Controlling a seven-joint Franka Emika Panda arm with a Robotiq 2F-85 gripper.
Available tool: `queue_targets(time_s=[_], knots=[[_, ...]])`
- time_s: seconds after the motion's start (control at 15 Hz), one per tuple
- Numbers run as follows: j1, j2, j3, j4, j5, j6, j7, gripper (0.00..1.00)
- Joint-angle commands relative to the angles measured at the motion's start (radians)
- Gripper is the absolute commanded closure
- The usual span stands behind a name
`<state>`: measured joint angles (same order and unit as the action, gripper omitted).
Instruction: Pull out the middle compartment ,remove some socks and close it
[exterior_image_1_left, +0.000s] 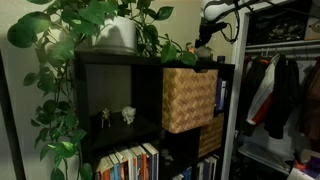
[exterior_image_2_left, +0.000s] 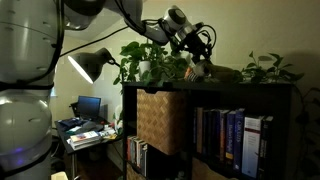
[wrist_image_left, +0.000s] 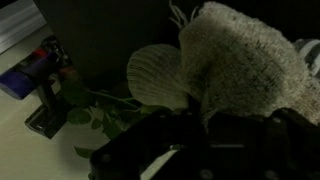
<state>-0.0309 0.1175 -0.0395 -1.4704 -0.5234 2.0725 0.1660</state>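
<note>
The middle compartment, a tan woven wicker basket (exterior_image_1_left: 188, 98), sits in the black shelf unit and sticks out a little from its cell; it also shows in an exterior view (exterior_image_2_left: 160, 120). My gripper (exterior_image_1_left: 204, 47) is above the shelf's top board, over the basket (exterior_image_2_left: 196, 62). In the wrist view the gripper (wrist_image_left: 205, 115) is very dark. The pale grey-white socks bunch right at its fingertips, and a strip of cloth seems pinched between the fingers. A ribbed pale part of the socks lies beside them.
A leafy plant in a white pot (exterior_image_1_left: 115, 35) stands on the shelf top close to the gripper, and its leaves show in the wrist view (wrist_image_left: 100, 115). A smaller, darker basket (exterior_image_1_left: 210, 136) sits lower down. Books (exterior_image_2_left: 230, 140) fill nearby cells. Clothes hang beside the shelf (exterior_image_1_left: 275, 90).
</note>
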Motion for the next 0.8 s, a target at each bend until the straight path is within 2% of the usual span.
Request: queue_targets(time_s=[0.0, 0.47, 0.73], knots=[[0.01, 0.036, -0.015, 0.021, -0.02, 0.036, 0.029, 0.71], [0.028, 0.052, -0.016, 0.002, -0.044, 0.082, 0.026, 0.28], [0.042, 0.034, -0.011, 0.007, -0.055, 0.067, 0.028, 0.02]])
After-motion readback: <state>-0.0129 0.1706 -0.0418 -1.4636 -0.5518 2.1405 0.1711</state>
